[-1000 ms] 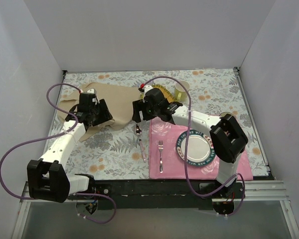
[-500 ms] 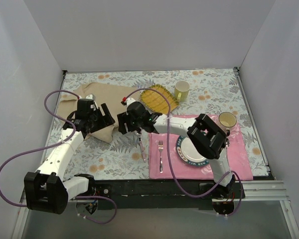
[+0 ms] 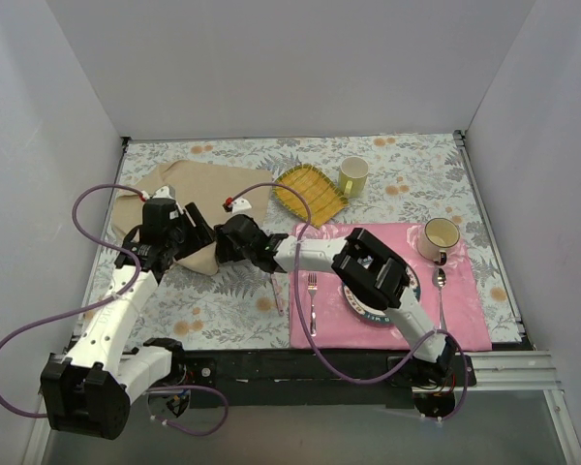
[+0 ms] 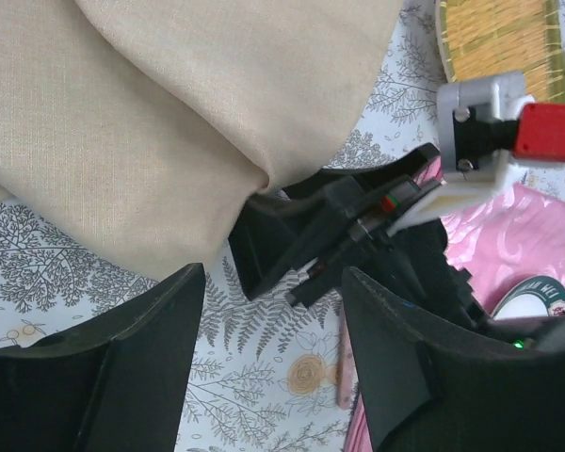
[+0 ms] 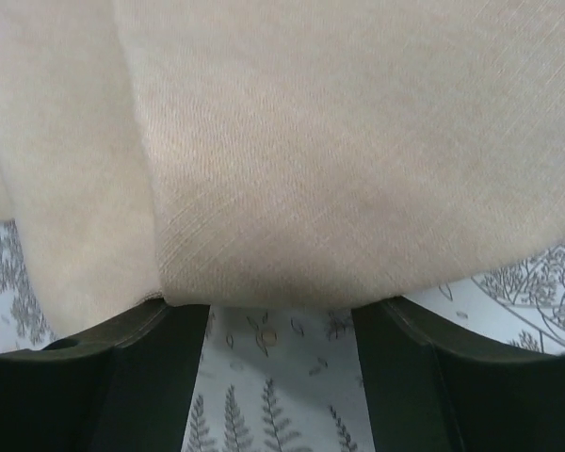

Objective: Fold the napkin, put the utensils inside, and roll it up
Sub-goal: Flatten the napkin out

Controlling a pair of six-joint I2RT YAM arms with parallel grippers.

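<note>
The beige napkin (image 3: 201, 189) lies rumpled at the back left, with a folded near edge (image 4: 151, 141). My left gripper (image 3: 194, 237) is open at that near edge, with only tablecloth between its fingers (image 4: 273, 278). My right gripper (image 3: 227, 244) is open just to its right, facing the napkin. The cloth's edge lies over its fingertips (image 5: 273, 311). One spoon (image 3: 276, 288) lies on the tablecloth left of the pink mat. The fork (image 3: 312, 302) and a second spoon (image 3: 440, 294) lie on the mat.
A pink rose placemat (image 3: 465, 310) at the front right holds a plate (image 3: 368, 305), partly under my right arm, and a cup (image 3: 439, 237). A yellow checked cloth (image 3: 310, 191) and a mug (image 3: 352, 175) stand at the back. White walls enclose the table.
My right gripper has swung left from beside the yellow cloth to the napkin's near edge. My left gripper has barely moved. The napkin's right side has settled lower.
</note>
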